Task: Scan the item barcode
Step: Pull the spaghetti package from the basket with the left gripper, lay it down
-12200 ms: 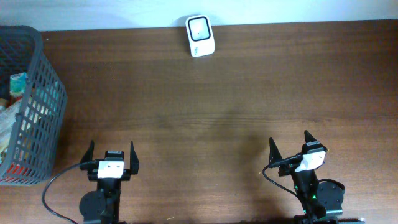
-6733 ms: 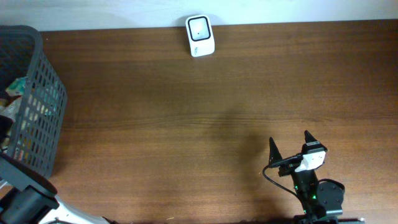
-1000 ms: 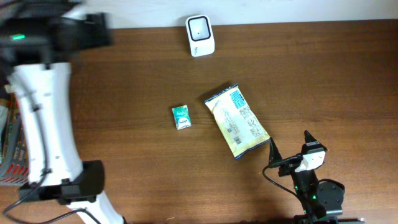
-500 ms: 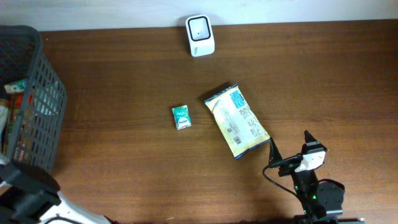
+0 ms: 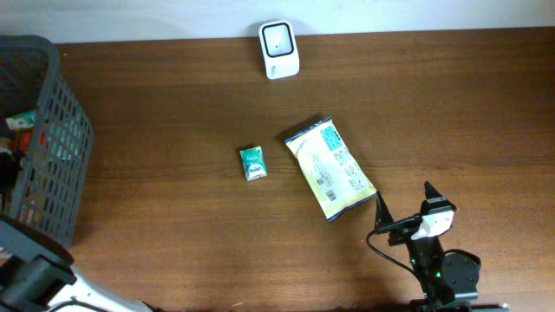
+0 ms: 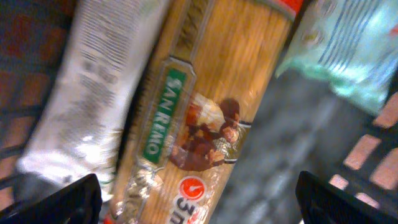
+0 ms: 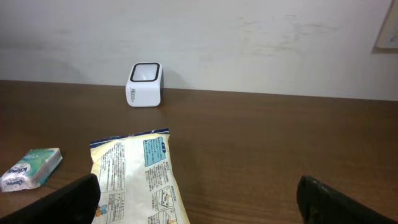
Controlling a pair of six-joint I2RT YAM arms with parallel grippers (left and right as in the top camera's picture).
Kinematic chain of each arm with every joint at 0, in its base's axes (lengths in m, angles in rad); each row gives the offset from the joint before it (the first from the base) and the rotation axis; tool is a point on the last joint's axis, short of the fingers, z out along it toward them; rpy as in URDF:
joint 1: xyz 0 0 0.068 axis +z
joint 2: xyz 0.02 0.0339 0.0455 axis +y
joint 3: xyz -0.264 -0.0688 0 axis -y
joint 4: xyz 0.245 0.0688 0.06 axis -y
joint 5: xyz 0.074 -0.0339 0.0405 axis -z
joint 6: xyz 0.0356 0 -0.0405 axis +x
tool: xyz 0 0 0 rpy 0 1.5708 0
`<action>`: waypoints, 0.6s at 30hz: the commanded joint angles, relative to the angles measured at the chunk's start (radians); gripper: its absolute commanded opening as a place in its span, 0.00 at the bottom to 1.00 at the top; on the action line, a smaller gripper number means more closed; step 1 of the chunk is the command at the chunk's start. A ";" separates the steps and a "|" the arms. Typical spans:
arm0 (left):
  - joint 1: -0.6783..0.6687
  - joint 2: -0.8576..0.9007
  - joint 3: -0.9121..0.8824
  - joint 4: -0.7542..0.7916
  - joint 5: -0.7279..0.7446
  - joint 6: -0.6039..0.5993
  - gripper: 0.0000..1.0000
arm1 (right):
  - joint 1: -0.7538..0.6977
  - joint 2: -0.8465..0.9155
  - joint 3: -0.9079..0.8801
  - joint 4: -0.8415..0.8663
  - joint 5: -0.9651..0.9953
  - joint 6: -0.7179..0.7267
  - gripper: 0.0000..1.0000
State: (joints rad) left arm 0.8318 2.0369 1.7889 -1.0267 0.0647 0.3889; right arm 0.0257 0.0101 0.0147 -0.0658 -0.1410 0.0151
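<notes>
Left wrist: left gripper (image 6: 198, 186) wide, empty, hanging over pasta pkt (image 6: 211, 93) in basket (image 5: 65, 130); right gripper (image 5: 403, 192) wide, parked.

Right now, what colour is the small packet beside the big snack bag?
Green and white; the small packet shows best in the overhead view.

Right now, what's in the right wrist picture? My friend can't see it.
A pale snack bag lies on the brown table, a small white packet to its left. A white scanner stands farther back by the wall.
</notes>
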 commanded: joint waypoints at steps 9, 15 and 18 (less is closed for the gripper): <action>-0.002 0.203 -0.034 0.100 0.018 0.081 0.96 | -0.007 -0.006 -0.009 0.001 -0.006 -0.004 0.99; -0.002 0.259 -0.033 0.126 0.019 0.072 0.24 | -0.007 -0.006 -0.009 0.001 -0.006 -0.004 0.99; -0.003 0.256 -0.007 0.109 0.019 -0.007 0.00 | -0.007 -0.006 -0.009 0.001 -0.006 -0.004 0.99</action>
State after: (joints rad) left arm 0.8276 2.2139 1.7996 -0.9146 0.0631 0.4690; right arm 0.0257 0.0101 0.0147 -0.0658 -0.1410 0.0147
